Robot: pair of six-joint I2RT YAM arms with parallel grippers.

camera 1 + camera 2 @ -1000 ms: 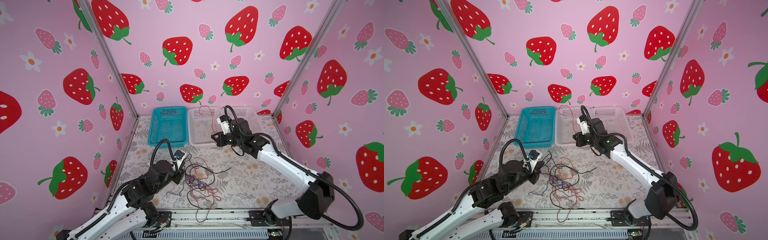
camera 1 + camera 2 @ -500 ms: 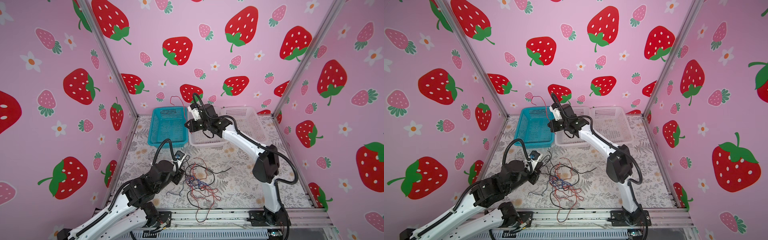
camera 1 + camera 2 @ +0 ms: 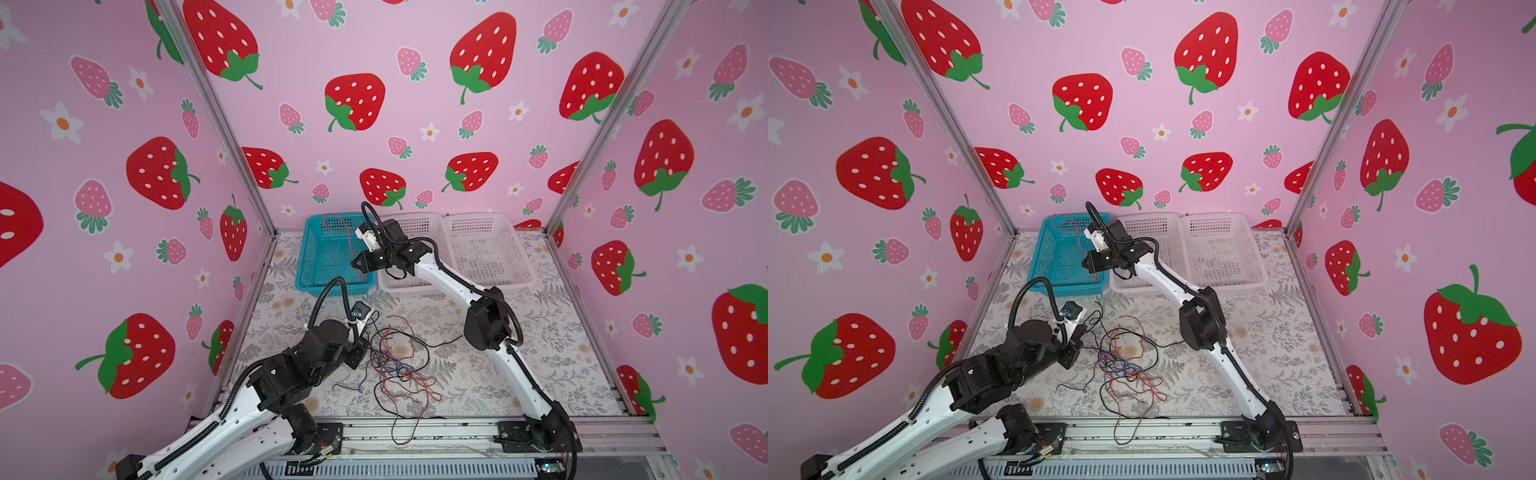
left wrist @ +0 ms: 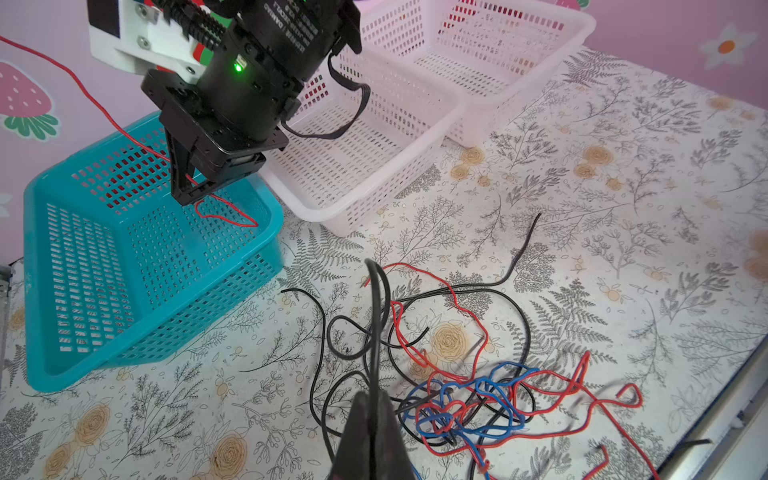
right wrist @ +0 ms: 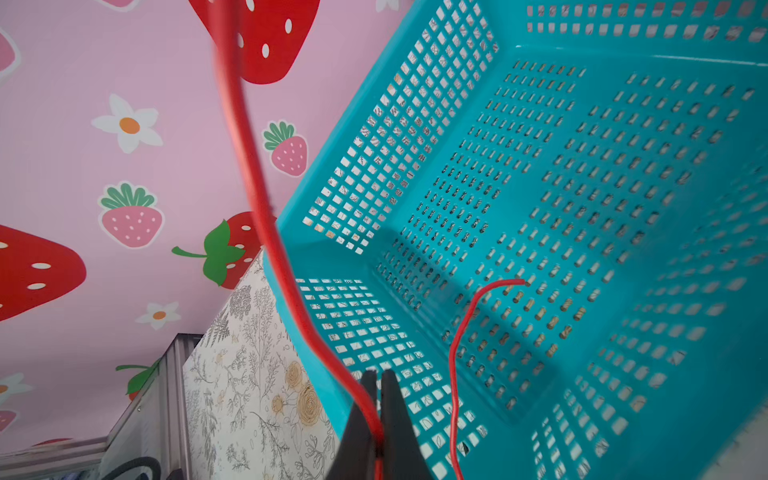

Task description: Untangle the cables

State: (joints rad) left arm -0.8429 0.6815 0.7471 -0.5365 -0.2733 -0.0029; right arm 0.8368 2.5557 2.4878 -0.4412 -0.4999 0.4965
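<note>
A tangle of red, black and blue cables [image 3: 399,365] [image 3: 1121,365] [image 4: 469,399] lies on the floral mat, near the front. My left gripper [image 4: 372,399] [image 3: 360,354] sits at the tangle's left edge, shut on a black cable [image 4: 376,316] that rises from between its fingers. My right gripper [image 5: 379,376] [image 3: 358,262] [image 3: 1089,262] hangs over the teal basket [image 5: 415,104] [image 3: 332,286], shut on a single red cable [image 5: 257,199] [image 3: 347,230]. One end of that cable arcs up toward the back wall. The other end dangles into the basket [image 4: 224,208].
Two white baskets [image 3: 419,287] [image 3: 490,282] stand side by side to the right of the teal one, along the back wall. An aluminium rail [image 3: 415,432] runs along the front edge, and a red cable loop hangs over it. Pink walls close in both sides.
The right arm has swung left from over the white basket to over the teal basket, carrying the red cable. The left arm has stayed put.
</note>
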